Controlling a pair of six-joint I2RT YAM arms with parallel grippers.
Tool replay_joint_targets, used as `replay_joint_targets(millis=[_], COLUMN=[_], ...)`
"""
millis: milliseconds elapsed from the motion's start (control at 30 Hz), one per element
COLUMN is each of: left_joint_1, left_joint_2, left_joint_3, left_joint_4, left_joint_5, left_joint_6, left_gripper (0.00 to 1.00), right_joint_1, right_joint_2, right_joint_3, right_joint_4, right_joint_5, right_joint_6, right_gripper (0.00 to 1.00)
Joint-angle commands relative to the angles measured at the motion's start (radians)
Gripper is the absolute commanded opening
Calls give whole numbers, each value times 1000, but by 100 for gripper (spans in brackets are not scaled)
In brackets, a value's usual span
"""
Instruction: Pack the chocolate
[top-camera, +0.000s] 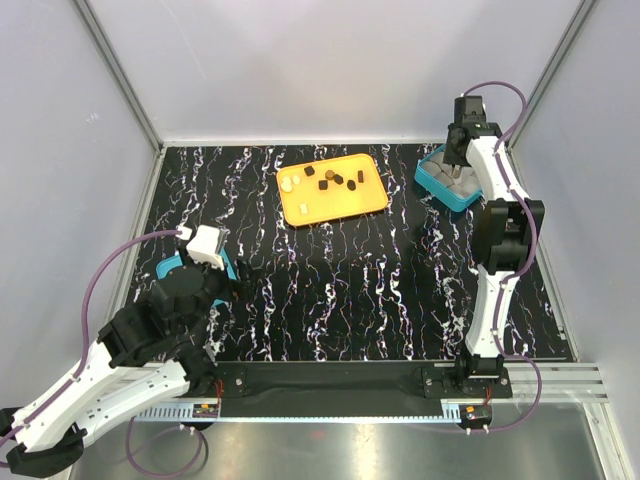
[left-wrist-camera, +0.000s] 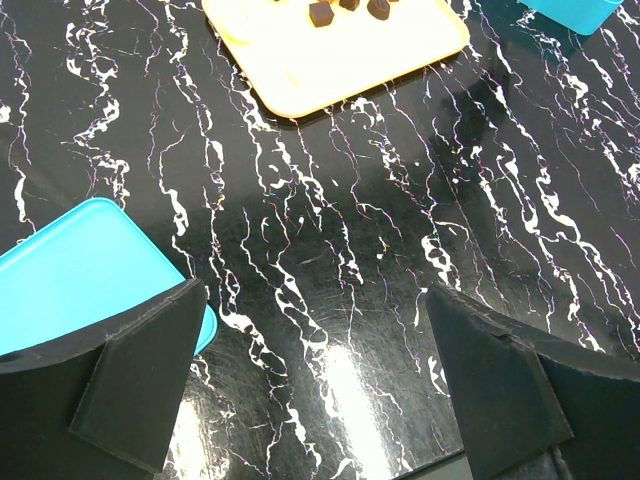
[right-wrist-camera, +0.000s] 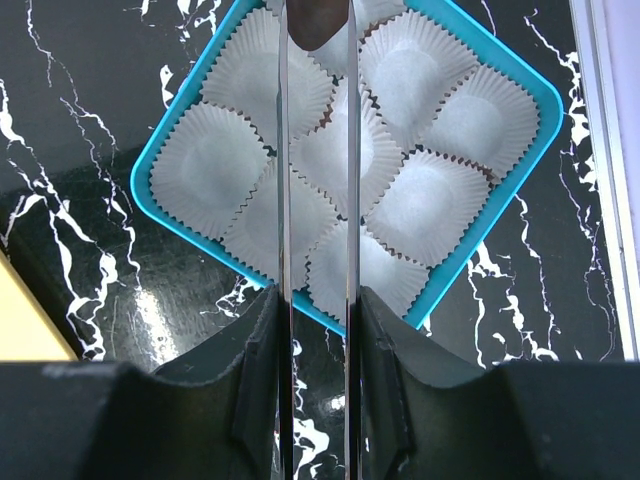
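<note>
The left gripper (left-wrist-camera: 320, 375) hangs with its jaws spread wide over the black marbled table (left-wrist-camera: 330, 250), just beside a teal lid (left-wrist-camera: 80, 270). At centre, the orange tray (top-camera: 335, 207) carries the loose chocolates (top-camera: 338, 180), brown and cream. At right, the right gripper (top-camera: 456, 168) pinches a dark brown piece (right-wrist-camera: 318, 25) between narrow metal blades (right-wrist-camera: 284, 200) above the teal box (right-wrist-camera: 137, 185) of white paper cups (right-wrist-camera: 205, 160).
</note>
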Motion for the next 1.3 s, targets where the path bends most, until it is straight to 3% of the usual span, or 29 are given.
replay_joint_targets(millis=[0,700,1267], left_joint_1=[-3,-3,-3], left_joint_2=[5,11,8], left_joint_3=[2,2,1], left_joint_4=[48,45,42], left_joint_5=[-20,-24,-30], left_joint_6=[12,9,6], left_gripper=[99,99,99], right_joint_1=[-3,-3,-3], right_joint_2=[5,16,10], right_joint_3=[42,-17,-15], right_joint_4=[68,127,116], right_joint_5=[41,78,86], right_joint_6=[-25,-51,-59], right_gripper=[36,45,46])
